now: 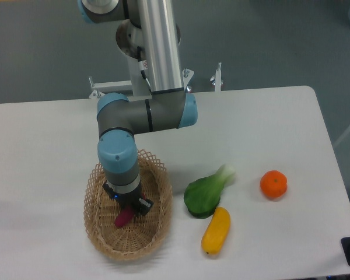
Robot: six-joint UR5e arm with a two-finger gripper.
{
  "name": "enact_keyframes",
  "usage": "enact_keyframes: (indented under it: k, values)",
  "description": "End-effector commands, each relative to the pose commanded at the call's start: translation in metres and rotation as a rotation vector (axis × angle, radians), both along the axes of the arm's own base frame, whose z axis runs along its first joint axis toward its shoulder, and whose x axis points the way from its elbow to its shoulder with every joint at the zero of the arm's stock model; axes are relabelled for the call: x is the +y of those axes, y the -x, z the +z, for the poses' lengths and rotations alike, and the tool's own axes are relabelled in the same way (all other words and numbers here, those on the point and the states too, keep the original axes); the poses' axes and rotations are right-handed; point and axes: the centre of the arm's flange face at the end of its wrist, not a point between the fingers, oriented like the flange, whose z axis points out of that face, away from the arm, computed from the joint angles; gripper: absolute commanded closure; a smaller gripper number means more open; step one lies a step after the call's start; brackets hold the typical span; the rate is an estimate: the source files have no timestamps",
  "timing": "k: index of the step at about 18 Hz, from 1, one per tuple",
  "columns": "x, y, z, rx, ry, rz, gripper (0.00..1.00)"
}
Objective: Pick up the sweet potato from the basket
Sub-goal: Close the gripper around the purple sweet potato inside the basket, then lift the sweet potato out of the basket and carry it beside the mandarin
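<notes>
The light tan wicker basket (102, 239) sits at the front left of the white table. Inside it lies the magenta-purple sweet potato (123, 219), only its lower end showing below the tool. My gripper (128, 208) points straight down into the basket, right over the sweet potato's upper end. The blue wrist and the dark gripper body partly hide the fingers, but I can see the jaws closed on the sweet potato's upper end.
Right of the basket lie a green leafy vegetable (206, 193), a yellow oblong vegetable (216, 231) and an orange round fruit (273, 184). A metal bracket (216, 78) stands at the table's back edge.
</notes>
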Motion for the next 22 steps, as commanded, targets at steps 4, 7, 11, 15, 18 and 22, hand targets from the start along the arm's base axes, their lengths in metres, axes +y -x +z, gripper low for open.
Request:
enact_keyframes:
  k: [4, 7, 11, 15, 18, 22]
  values:
    - [0.000, 0.000, 0.004, 0.003, -0.004, -0.002, 0.56]
    - [0.000, 0.001, 0.014, 0.010, -0.019, -0.003, 0.56]
    - [-0.004, 0.006, 0.030, 0.021, -0.042, -0.005, 0.57]
    - [-0.016, 0.025, 0.052, 0.038, -0.059, -0.008, 0.57]
    - [-0.034, 0.050, 0.077, 0.055, -0.082, -0.017, 0.57]
    - [-0.072, 0.091, 0.109, 0.041, -0.059, -0.049, 0.57]
